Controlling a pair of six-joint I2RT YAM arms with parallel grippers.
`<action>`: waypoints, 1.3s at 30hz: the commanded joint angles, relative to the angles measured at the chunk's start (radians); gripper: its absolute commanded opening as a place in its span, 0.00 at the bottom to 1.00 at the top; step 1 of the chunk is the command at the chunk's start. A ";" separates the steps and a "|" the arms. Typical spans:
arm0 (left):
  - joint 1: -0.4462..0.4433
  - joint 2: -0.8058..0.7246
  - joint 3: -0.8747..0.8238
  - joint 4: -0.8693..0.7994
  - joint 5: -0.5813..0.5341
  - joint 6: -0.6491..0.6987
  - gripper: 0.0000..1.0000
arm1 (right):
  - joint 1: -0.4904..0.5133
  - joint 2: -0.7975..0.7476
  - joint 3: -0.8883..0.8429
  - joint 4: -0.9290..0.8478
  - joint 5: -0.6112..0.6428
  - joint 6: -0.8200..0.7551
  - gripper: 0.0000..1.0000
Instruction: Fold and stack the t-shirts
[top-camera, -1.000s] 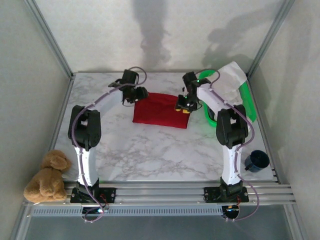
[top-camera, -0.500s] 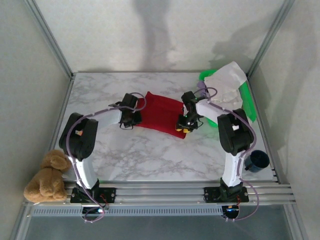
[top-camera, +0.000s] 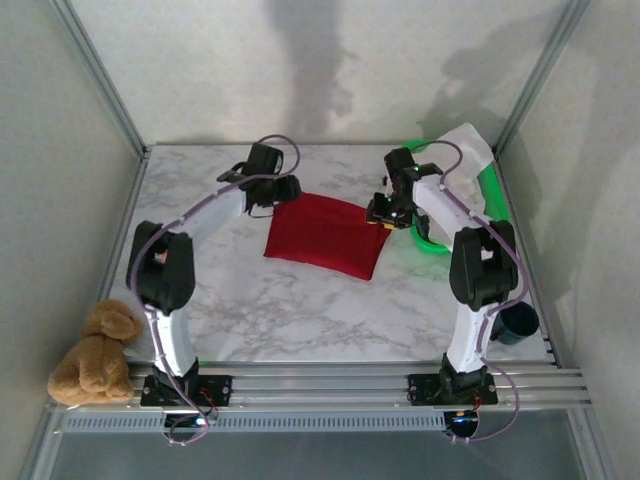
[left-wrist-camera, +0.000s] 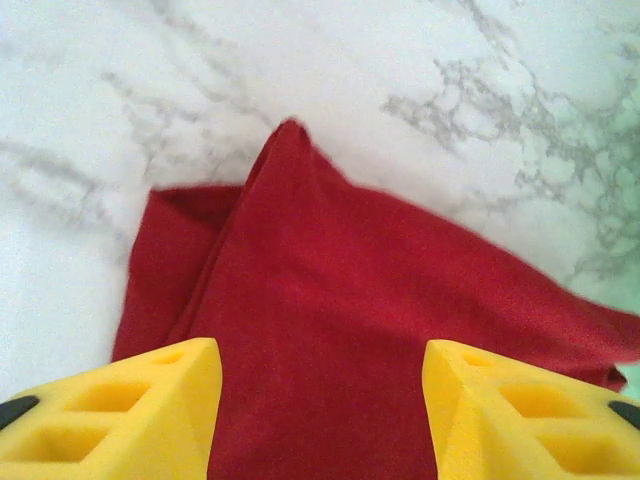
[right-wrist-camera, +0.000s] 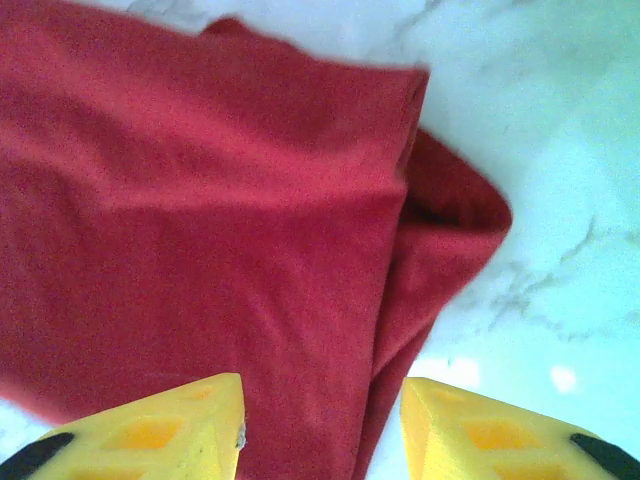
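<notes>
The deep red t-shirt (top-camera: 325, 238) lies folded into a flat rectangle on the marble table (top-camera: 300, 310). My left gripper (top-camera: 283, 190) hovers over its far left corner; in the left wrist view the gripper (left-wrist-camera: 320, 400) is open, yellow fingers (left-wrist-camera: 150, 410) apart above the red cloth (left-wrist-camera: 330, 290). My right gripper (top-camera: 385, 212) is over the far right corner, also open (right-wrist-camera: 322, 420), with the folded edge of the shirt (right-wrist-camera: 250, 220) below it. A white t-shirt (top-camera: 462, 160) is draped in the green basket (top-camera: 497, 210) at the back right.
A tan teddy bear (top-camera: 95, 352) sits off the table's near left corner. A dark blue cup (top-camera: 517, 322) stands at the near right edge. Metal frame posts and grey walls close in the table on three sides.
Both grippers dipped to the shirt's near edge, then swung back to its far corners and opened wider. The red shirt now lies flatter and slightly nearer.
</notes>
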 joint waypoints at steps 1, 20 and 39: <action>0.006 0.121 0.099 -0.056 -0.017 0.048 0.56 | -0.010 0.067 0.056 0.008 0.023 -0.046 0.46; 0.019 0.460 0.420 -0.066 -0.007 0.061 0.40 | -0.038 0.307 0.296 0.051 -0.089 -0.128 0.35; 0.027 -0.172 -0.135 0.060 -0.076 0.023 0.00 | -0.002 -0.245 -0.149 0.056 -0.171 -0.065 0.00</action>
